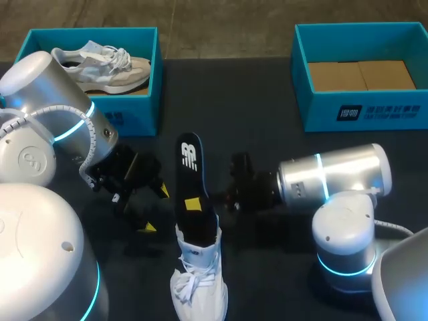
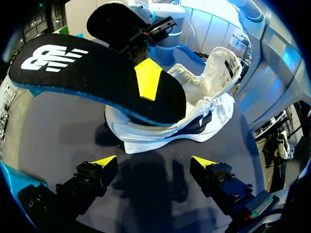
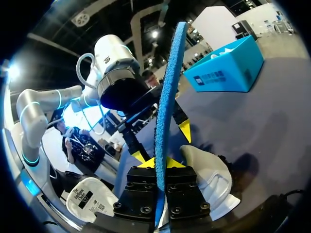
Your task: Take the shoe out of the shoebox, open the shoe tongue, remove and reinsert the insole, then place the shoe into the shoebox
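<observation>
The black, blue-backed insole (image 1: 189, 175) stands at centre frame of the head view, its lower end inside the opening of the white shoe (image 1: 197, 281), which lies on the dark worktop (image 1: 267, 134) at lower centre with its toe toward the bottom edge. The right end effector (image 1: 194, 204) is closed edgewise on the insole, one yellow tip on each face, as the right wrist view confirms (image 3: 160, 165). The left end effector (image 1: 155, 208) sits just left of the shoe, fingers spread wide and holding nothing, while a blue shoebox (image 1: 144, 124) at upper left contains a second shoe (image 1: 107, 67) and another shoebox (image 1: 361, 110) stands at upper right.
</observation>
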Motion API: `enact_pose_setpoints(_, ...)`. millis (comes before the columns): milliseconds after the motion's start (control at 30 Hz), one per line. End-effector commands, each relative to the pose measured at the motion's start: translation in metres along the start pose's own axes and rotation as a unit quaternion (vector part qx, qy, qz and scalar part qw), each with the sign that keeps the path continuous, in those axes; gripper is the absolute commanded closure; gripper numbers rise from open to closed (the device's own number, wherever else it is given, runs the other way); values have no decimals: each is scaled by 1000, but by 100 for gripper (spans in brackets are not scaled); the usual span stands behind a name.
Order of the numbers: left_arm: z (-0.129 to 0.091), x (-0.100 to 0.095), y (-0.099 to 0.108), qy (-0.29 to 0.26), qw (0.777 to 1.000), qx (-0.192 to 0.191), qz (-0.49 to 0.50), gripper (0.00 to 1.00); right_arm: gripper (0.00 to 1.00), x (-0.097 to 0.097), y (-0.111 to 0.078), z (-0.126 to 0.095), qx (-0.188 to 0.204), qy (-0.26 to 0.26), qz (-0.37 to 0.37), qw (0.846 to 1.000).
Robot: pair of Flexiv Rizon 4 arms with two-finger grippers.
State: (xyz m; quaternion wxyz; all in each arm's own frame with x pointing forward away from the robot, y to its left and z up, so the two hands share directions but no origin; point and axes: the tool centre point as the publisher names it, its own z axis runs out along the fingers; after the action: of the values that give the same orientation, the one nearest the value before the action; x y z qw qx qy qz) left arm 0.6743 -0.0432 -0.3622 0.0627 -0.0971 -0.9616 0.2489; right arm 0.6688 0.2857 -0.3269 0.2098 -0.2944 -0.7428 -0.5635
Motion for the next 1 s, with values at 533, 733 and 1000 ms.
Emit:
enact_pose_setpoints(533, 1, 1, 0, -1, 1000, -1, 0, 0, 100, 2, -21, -2, -42, 28, 4, 999)
enact_pose_setpoints(733, 1, 1, 0, -1, 1000, -1, 0, 0, 100, 5, -30, 1, -47, 31, 7, 998)
enact_pose_setpoints(1000, 1, 1, 0, -1, 1000, -1, 0, 0, 100, 7, -44, 3, -44, 29, 18, 998)
